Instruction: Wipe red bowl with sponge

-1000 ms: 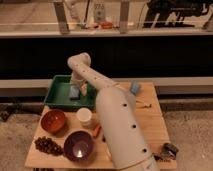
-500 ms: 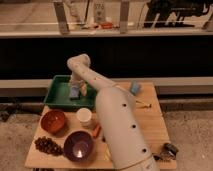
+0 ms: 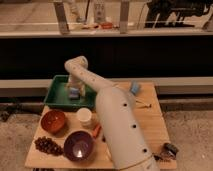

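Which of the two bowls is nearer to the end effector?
The red bowl, just in front of the green tray where the end effector hangs; the purple bowl lies farther toward the table's front edge.

One view only: we are looking down from high behind the arm (image 3: 120, 131), facing forward across the whole wooden table (image 3: 150, 125) at middling range. The gripper (image 3: 75, 90) is hanging inside the green tray (image 3: 56, 99), far left.
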Robot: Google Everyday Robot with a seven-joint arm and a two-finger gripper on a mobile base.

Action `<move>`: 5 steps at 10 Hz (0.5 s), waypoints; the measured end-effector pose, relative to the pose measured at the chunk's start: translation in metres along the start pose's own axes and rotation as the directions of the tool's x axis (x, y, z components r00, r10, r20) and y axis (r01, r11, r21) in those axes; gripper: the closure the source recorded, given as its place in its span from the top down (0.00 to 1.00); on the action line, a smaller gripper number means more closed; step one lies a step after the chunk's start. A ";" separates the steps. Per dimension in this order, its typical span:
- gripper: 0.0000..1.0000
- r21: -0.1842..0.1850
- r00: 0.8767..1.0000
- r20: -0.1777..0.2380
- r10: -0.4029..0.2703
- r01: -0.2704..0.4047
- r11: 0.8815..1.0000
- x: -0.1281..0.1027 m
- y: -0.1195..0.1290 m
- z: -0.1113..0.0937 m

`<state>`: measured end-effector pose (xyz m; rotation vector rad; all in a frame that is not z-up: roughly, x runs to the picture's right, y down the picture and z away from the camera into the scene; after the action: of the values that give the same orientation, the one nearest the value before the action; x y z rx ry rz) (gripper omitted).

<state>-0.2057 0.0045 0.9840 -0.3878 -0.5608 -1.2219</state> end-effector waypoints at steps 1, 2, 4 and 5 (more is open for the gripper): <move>0.80 -0.008 1.000 -0.003 -0.011 0.011 1.000 -0.001 -0.001 0.002; 0.78 -0.027 1.000 -0.011 -0.021 0.020 0.999 0.000 0.000 0.004; 0.59 -0.057 0.999 -0.026 -0.041 0.039 0.998 0.000 0.001 0.008; 0.51 -0.063 0.998 -0.031 -0.047 0.045 0.997 -0.001 -0.001 0.009</move>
<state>-0.2083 0.0099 0.9905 -0.4087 -0.5074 -1.2902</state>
